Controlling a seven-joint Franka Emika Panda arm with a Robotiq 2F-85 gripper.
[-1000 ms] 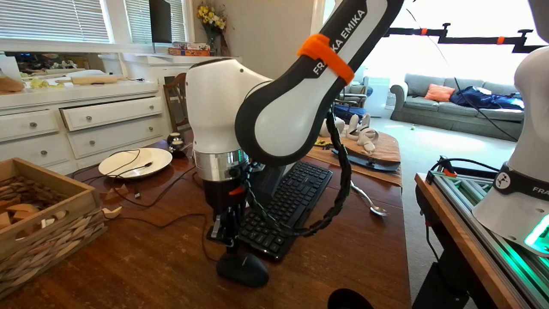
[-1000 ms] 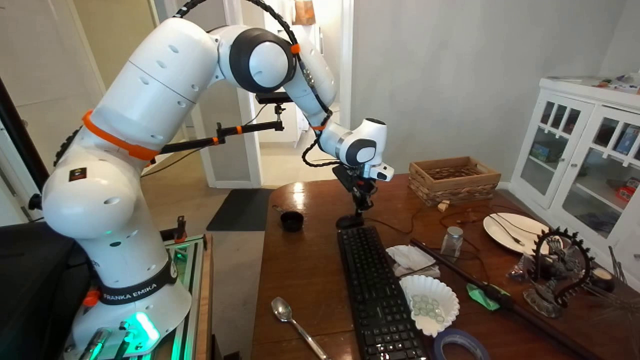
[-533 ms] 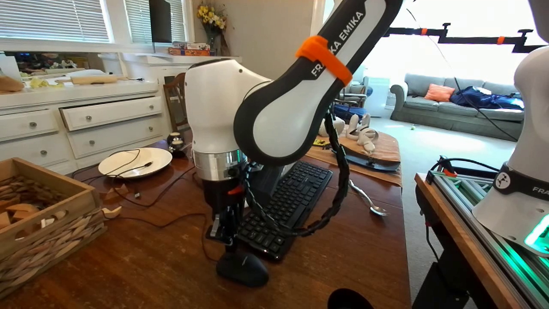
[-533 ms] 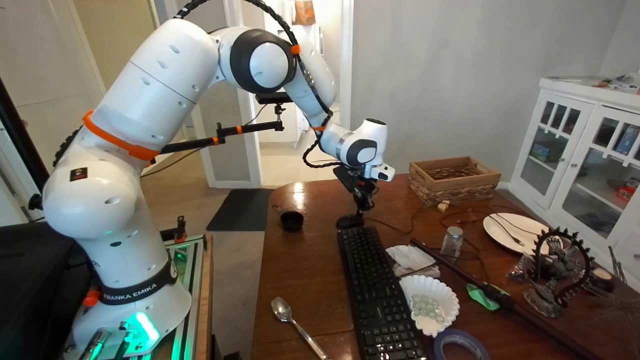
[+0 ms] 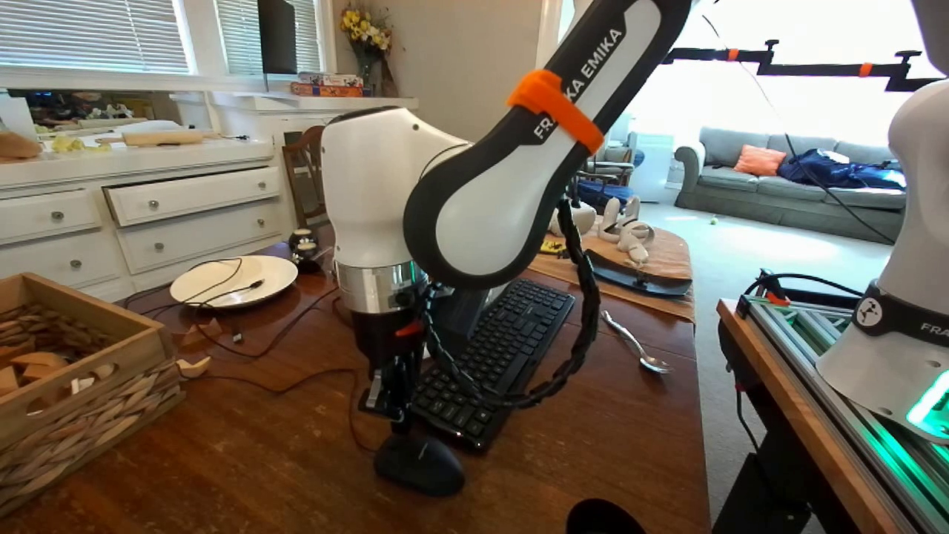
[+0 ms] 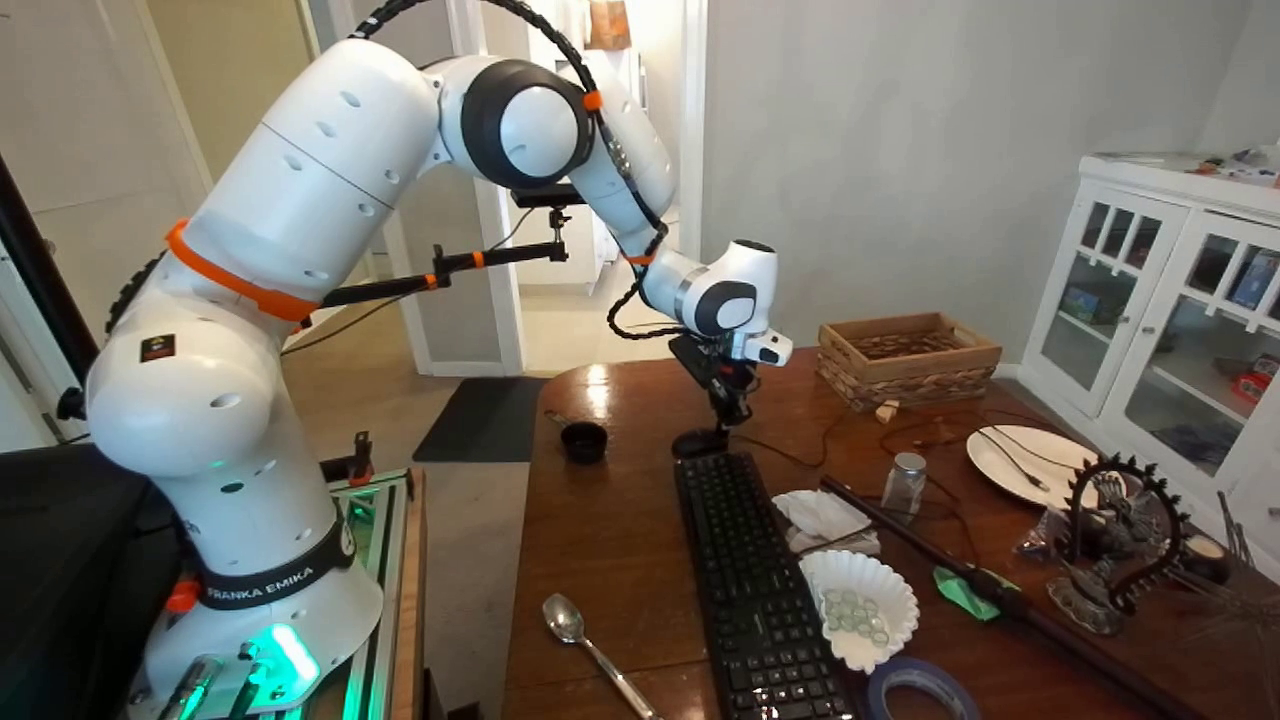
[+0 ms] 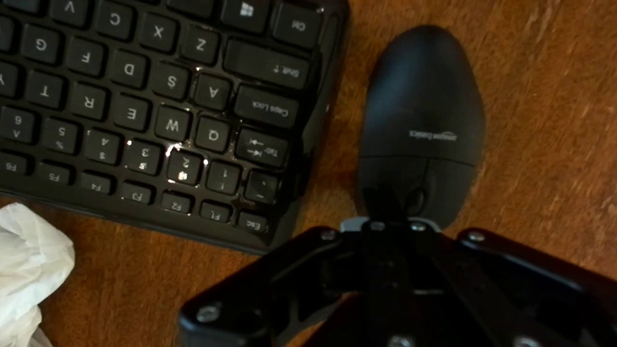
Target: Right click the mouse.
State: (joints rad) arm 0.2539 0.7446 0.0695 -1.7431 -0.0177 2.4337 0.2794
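The small black mouse (image 7: 424, 96) lies on the wooden table beside the keyboard's end. It also shows in both exterior views (image 5: 421, 469) (image 6: 694, 445). In the wrist view it appears upside down, buttons toward my gripper. My gripper (image 7: 385, 205) is shut with nothing between its fingers and points down; it also shows in both exterior views (image 5: 401, 426) (image 6: 719, 424). Its fingertips are over the mouse's right button, which lies on the left in the wrist view, beside the scroll wheel. I cannot tell whether they touch it. The fingers hide the button's front part.
The long black keyboard (image 7: 212, 89) lies close beside the mouse. The mouse cable (image 5: 296, 382) runs across the table. A white crumpled napkin (image 6: 822, 516), a black cup (image 6: 583, 442), a spoon (image 6: 600, 652) and a wooden basket (image 6: 905, 372) are also on the table.
My arm's wrist sits very slightly lower in both exterior views. The fingertips stay over the front of the mouse, and the mouse has not visibly moved.
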